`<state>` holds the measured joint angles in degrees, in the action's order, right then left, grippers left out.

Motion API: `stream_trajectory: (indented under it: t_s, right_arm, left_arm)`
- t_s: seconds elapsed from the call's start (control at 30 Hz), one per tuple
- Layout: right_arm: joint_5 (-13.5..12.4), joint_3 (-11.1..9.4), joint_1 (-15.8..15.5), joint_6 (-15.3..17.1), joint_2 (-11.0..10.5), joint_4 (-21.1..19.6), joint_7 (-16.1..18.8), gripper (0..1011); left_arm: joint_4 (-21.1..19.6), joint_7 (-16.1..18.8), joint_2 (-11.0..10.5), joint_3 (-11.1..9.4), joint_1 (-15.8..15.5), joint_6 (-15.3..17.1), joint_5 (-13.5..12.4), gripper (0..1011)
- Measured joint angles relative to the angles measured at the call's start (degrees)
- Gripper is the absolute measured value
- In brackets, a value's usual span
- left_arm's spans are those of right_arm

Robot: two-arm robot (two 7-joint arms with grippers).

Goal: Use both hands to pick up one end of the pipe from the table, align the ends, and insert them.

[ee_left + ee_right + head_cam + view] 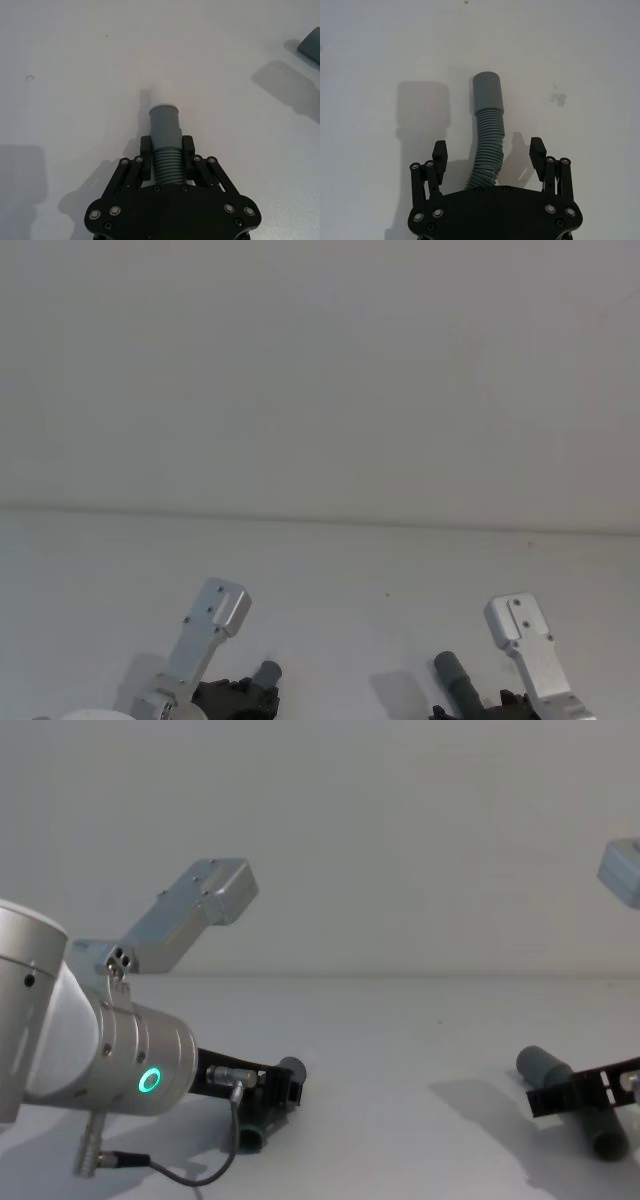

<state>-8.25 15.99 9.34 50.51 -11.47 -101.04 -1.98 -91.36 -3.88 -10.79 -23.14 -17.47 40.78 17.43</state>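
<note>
Two hose pieces here, well apart, one on each side. The left hose piece (165, 125) is pinched on its ribbed part by the left gripper (166, 148), with the fingers pressed tight against it. Its grey cuff sticks out past the fingertips, and the tip (161, 95) stands out clearly against the white table (60, 55). Can't tell if that piece is actually off the table.

The right hose piece (489, 131) runs between the fingers of the right gripper (488, 150). Those are spread wide, with a gap on both sides, so nothing is touching. Its wide cuff (488, 91) points away from the wrist, and the back end disappears under the gripper body.

The head view cuts both grippers off at the bottom edge, so you mostly see cuffs poking out.
</note>
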Motion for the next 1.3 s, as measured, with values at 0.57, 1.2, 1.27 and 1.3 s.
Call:
stream_trajectory:
  t_s: [0.57,1.2,1.27,1.3]
  right_arm:
    - [0.16,-0.7,0.49,1.62,1.66,0.59,-0.52,1000]
    - [0.58,-1.1,0.5,2.21,2.17,0.74,-0.5,1000]
    - [0.61,-1.13,0.51,2.26,2.22,0.75,-0.49,996]
    - [0.63,-1.15,0.51,2.29,2.24,0.76,-0.49,968]
  left_arm:
    - [0.0,0.0,0.0,0.0,0.0,0.0,0.0,322]
    - [0.0,0.01,-0.01,0.0,0.0,0.0,0.0,322]
    - [0.01,0.0,-0.01,0.0,0.0,0.0,0.0,323]
    - [0.0,0.01,0.0,0.0,0.0,0.0,0.0,323]
